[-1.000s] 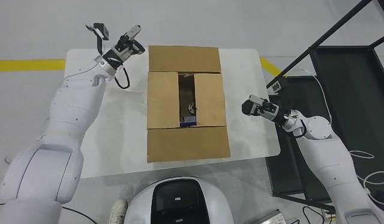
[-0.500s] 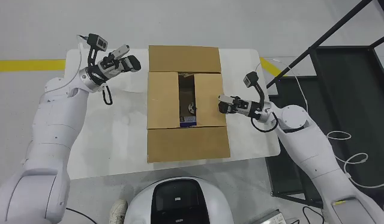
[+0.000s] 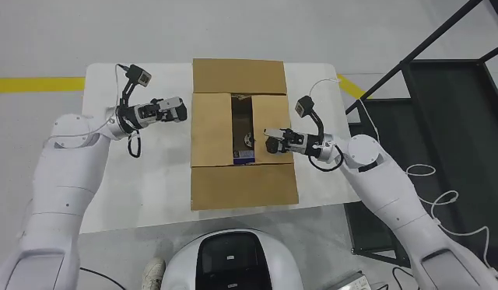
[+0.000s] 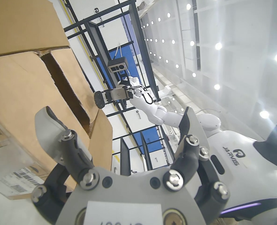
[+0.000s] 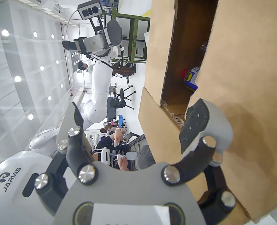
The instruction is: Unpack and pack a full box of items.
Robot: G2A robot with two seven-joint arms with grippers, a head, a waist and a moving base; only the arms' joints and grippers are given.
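Observation:
A cardboard box (image 3: 243, 134) stands in the middle of the white table (image 3: 156, 181). Its two side flaps are folded in, with a narrow gap between them. Through the gap I see a dark round item (image 3: 247, 140) and a blue item (image 3: 243, 156). The right wrist view shows a blue and yellow can with a red cap (image 5: 191, 78) inside. My left gripper (image 3: 179, 110) (image 4: 116, 127) is open, just outside the box's left edge. My right gripper (image 3: 271, 142) (image 5: 136, 118) is open over the right flap (image 5: 241, 71), one fingertip (image 5: 196, 118) close to the cardboard.
A black metal rack (image 3: 451, 96) stands just past the table's right edge. A yellow line (image 3: 39, 84) crosses the floor under the table. Bare table lies left of the box and in a narrower strip at its right.
My left gripper swung from beyond the box's far left corner down to its left edge. My right gripper travelled from near the table's right edge onto the right flap.

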